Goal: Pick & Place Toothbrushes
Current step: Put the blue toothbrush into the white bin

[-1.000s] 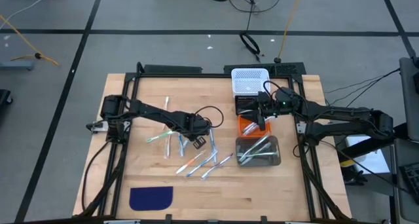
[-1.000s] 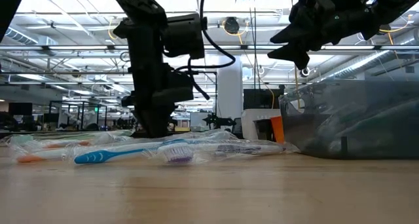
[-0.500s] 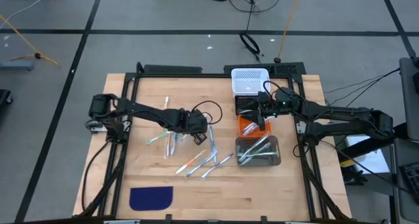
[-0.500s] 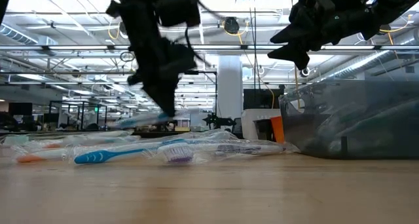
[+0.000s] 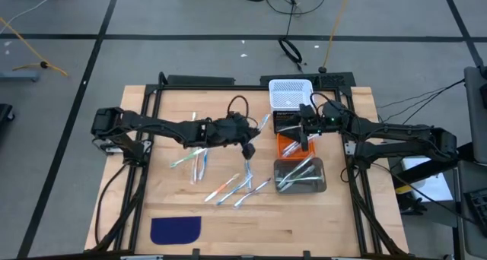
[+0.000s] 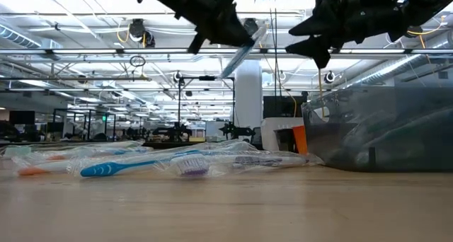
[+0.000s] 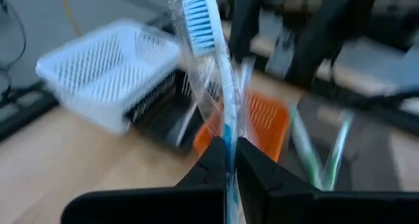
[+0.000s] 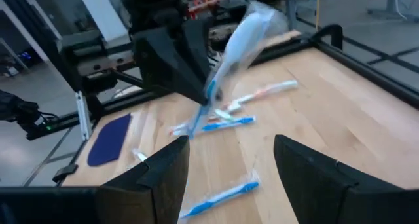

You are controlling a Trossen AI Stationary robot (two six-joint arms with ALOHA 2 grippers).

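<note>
My left gripper (image 5: 252, 134) is shut on a blue-and-white toothbrush (image 7: 211, 67) in a clear wrapper, held in the air left of the bins; the low view shows the toothbrush (image 6: 242, 52) high above the table. Several more toothbrushes (image 5: 222, 176) lie flat on the wood in a loose scatter, and the low view shows these toothbrushes (image 6: 141, 164) too. A clear bin (image 5: 320, 185) holds a few toothbrushes. My right gripper (image 8: 229, 178) is open and hovers over the orange bin (image 5: 288, 147), touching nothing. My left gripper pinches the toothbrush between its two fingers on the handle (image 7: 228, 145), below the neck. The bristle head (image 7: 198, 18) sticks out beyond the fingertips toward the bins. The toothbrush is lifted clear of the table and tilted.
A white mesh basket (image 5: 291, 93) and a black bin (image 5: 283, 120) stand behind the orange bin along the table's right side. A dark blue cloth patch (image 5: 175, 229) lies near the near-left corner. A black frame (image 5: 156, 100) borders the work area.
My left gripper, shut on the toothbrush, has risen from the scatter on the table and swung toward the right and far side, near the bins, turning as it went. The toothbrush went from lying on the wood to lifted clear and tilted.
</note>
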